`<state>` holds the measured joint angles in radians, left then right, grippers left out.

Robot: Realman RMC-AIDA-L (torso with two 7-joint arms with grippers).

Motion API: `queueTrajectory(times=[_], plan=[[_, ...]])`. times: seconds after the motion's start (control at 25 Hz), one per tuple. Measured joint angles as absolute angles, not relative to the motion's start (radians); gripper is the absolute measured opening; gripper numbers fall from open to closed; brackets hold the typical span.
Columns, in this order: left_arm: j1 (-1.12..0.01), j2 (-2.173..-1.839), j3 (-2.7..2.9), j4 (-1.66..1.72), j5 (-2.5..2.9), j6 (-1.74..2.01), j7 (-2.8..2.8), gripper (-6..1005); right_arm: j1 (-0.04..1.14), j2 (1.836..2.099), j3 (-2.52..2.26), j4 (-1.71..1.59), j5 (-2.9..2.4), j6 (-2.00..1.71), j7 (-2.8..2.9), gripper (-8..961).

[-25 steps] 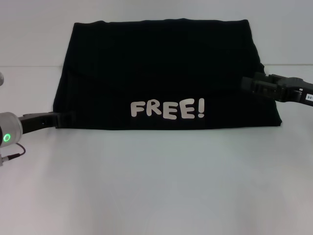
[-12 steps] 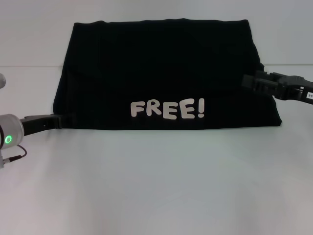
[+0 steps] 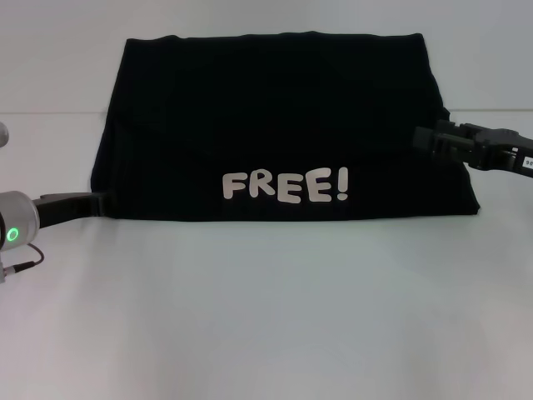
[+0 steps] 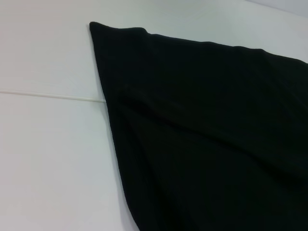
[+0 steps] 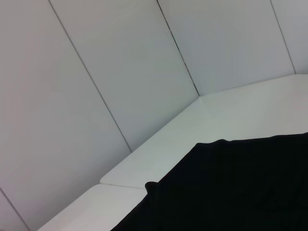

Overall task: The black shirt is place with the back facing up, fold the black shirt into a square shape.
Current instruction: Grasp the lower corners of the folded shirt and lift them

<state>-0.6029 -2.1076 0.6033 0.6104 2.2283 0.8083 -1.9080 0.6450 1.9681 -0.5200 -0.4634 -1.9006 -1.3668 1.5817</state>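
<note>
White tabletop [image 3: 266, 317] fills the head view, with pale wall panels [image 5: 120, 72] rising behind it in the right wrist view. Lying flat across the far half of the table is the black shirt [image 3: 275, 125], already doubled into a wide band, its cream "FREE!" lettering [image 3: 285, 187] facing up near the front edge. A thin seam in the table [image 4: 48, 95] runs up to the shirt's side edge in the left wrist view, where the cloth shows soft creases and one corner pointing away.

At the shirt's near left corner sits the left gripper [image 3: 98, 202], low on the table and touching the cloth edge; whether its fingers are closed on the fabric cannot be told. At the right edge, about halfway back, the right gripper [image 3: 425, 140] overlaps the shirt's side; its finger opening cannot be told either, dark against dark cloth.
</note>
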Motion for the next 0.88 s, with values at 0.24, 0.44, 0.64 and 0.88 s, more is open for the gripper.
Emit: queueTrajectory(times=[0.24, 0.44, 0.64, 0.88], plan=[[-0.604, -2.107, 0.603, 0.609, 2.230, 0.793, -1.907, 127, 0.644, 1.964, -0.520, -0.463, -1.901, -1.367, 1.582, 718], [-0.612, -2.103, 0.603, 0.610, 2.230, 0.790, -1.907, 24, 0.637, 1.952, -0.523, -0.463, -1.904, -1.331, 1.614, 718], [-0.616, -2.099, 0.602, 0.624, 2.239, 0.807, -1.914, 12, 0.631, 1.927, -0.532, -0.464, -1.952, -1.270, 1.692, 718], [-0.611, -2.098, 0.597, 0.647, 2.257, 0.854, -1.930, 51, 0.614, 1.916, -0.529, -0.465, -1.961, -1.264, 1.705, 717]])
